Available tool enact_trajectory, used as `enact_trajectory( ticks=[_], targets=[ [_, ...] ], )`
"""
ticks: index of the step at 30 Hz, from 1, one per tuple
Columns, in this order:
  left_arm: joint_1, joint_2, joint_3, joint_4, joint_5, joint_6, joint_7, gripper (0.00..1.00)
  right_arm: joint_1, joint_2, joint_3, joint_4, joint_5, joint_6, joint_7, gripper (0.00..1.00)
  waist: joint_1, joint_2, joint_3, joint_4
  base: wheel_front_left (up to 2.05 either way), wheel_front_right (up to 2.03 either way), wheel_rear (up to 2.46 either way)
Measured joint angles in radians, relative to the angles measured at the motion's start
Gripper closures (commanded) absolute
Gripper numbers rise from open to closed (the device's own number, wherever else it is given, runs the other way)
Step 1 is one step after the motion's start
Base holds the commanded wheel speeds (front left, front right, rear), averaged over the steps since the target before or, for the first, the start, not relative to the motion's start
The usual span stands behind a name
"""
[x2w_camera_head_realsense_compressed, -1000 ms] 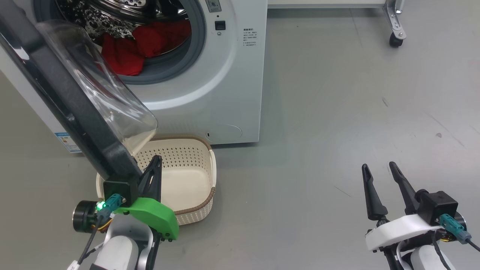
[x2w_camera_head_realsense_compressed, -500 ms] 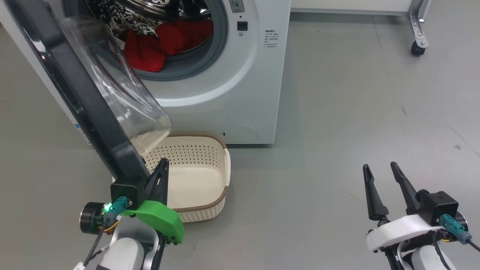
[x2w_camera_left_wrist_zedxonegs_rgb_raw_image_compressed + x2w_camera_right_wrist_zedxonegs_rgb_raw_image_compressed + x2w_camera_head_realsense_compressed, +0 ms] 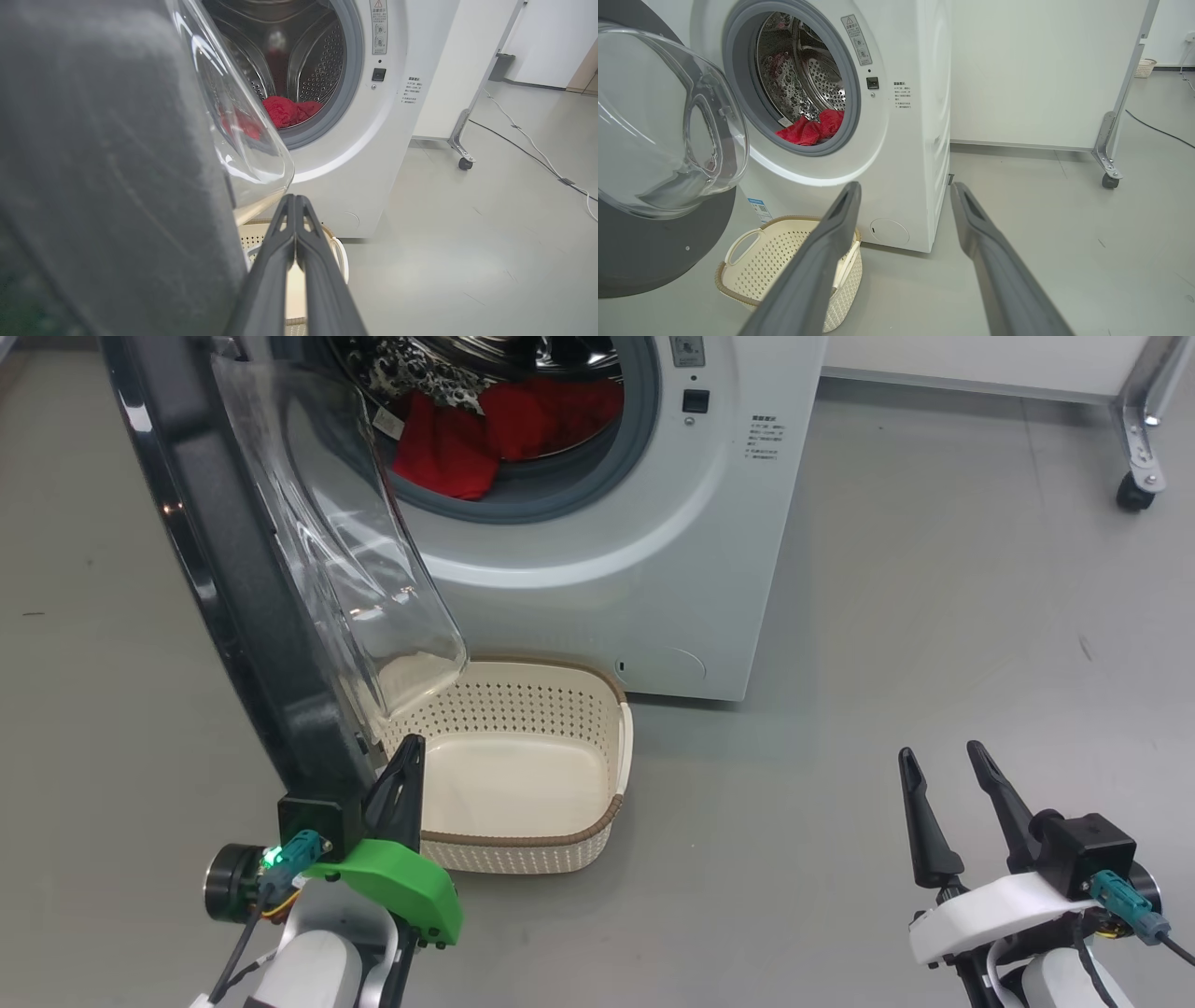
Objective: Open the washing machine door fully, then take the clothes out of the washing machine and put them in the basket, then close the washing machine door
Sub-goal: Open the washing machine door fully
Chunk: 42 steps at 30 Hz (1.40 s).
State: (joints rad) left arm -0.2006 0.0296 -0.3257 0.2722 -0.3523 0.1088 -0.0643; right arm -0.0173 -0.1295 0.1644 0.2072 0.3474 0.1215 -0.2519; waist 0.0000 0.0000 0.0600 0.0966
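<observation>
The white washing machine (image 3: 653,551) stands with its door (image 3: 233,579) swung out to the left, black rim edge-on and glass bowl (image 3: 355,551) facing the mouth. Red clothes (image 3: 495,434) lie at the front of the steel drum (image 3: 817,84). The cream basket (image 3: 611,747) sits empty on the floor below the mouth, partly under the glass bowl. My left gripper (image 3: 403,775) is shut with nothing between its fingers, right beside the inner side of the door's lower rim and above the basket's near corner. My right gripper (image 3: 938,756) hangs open over bare floor at the lower right.
The drum's shiny perforated steel wall shows behind the red clothes. A metal frame leg on a caster (image 3: 1134,495) stands at the far right, by a white panel (image 3: 1017,70). A cable (image 3: 537,149) runs across the grey floor.
The whole head picture has shifted right, so the camera has turned. The door stands more edge-on and wider from the mouth, with my left gripper staying at its lower rim. The right gripper is unchanged.
</observation>
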Motion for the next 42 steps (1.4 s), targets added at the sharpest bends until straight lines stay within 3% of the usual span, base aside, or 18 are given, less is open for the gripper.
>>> enact_trajectory(
  ticks=[30,42],
  targets=[
    [-0.014,-0.001,0.114,0.000,-0.035,0.002,-0.061,1.00,-0.005,-0.045,0.022,-0.006,-0.016,0.000,0.000,0.00,0.0000,0.0000,0.085,0.148,0.00,0.00,0.00],
    [-0.043,-0.006,0.247,-0.006,-0.048,0.009,-0.097,1.00,-0.038,-0.083,0.033,-0.026,-0.026,0.000,0.006,0.00,0.0000,0.0000,0.155,0.199,0.00,0.00,0.00]
  ],
)
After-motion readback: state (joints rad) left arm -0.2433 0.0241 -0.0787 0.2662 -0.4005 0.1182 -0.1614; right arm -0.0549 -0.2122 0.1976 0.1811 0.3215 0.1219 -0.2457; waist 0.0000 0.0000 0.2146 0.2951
